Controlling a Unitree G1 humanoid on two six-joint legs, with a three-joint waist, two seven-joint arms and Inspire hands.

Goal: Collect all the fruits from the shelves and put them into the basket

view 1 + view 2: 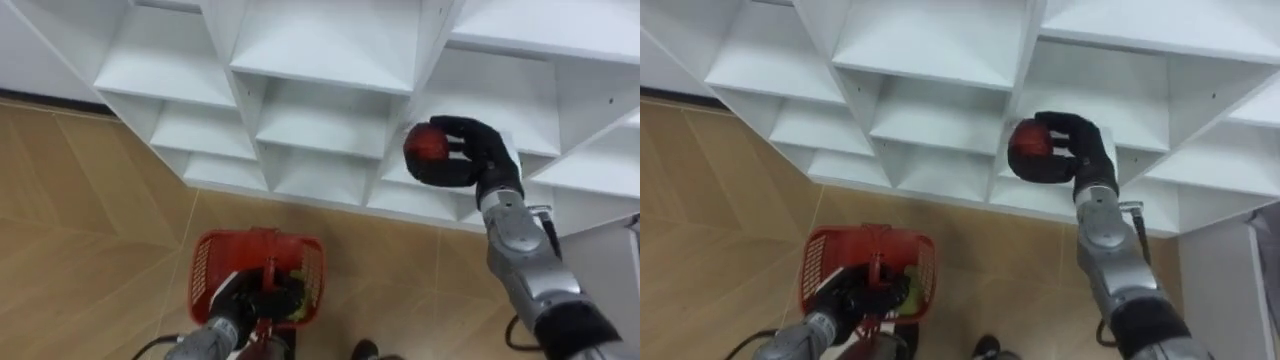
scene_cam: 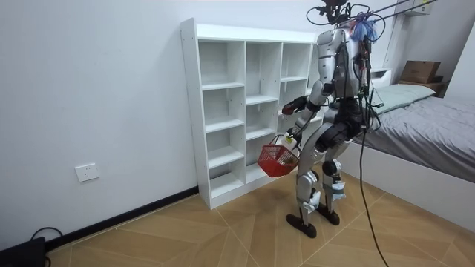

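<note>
Right hand [image 1: 480, 150] first: wrapped round a red fruit [image 1: 425, 145], held up just in front of a cubby of the white shelf unit [image 1: 320, 120] and seemingly clear of the shelf board. Looks like an apple, could be a tomato, can't say for sure. Left hand [image 1: 245, 300] down low: clenched on the handle of a red mesh basket [image 1: 205, 265], hanging over the wood floor [image 1: 80, 200] in front of the shelves.

Seems to be the carry step: fruit picked, not yet in the basket. Next calls for swinging the right hand down and across until over the basket's open top, then letting go low enough to avoid a bounce back out. Might also need lifting the basket to meet it, with the two well apart right now.

Hard bits: looks like something yellow-green [image 1: 902, 292] sitting in the basket, but half hidden by the left hand and the handle, so no naming it. Can't see much of the fruit's far side under the fingers either. Upper cubbies cut off in the eye views. No other fruit to make out from the room view, though no seeing into every corner from that angle.
</note>
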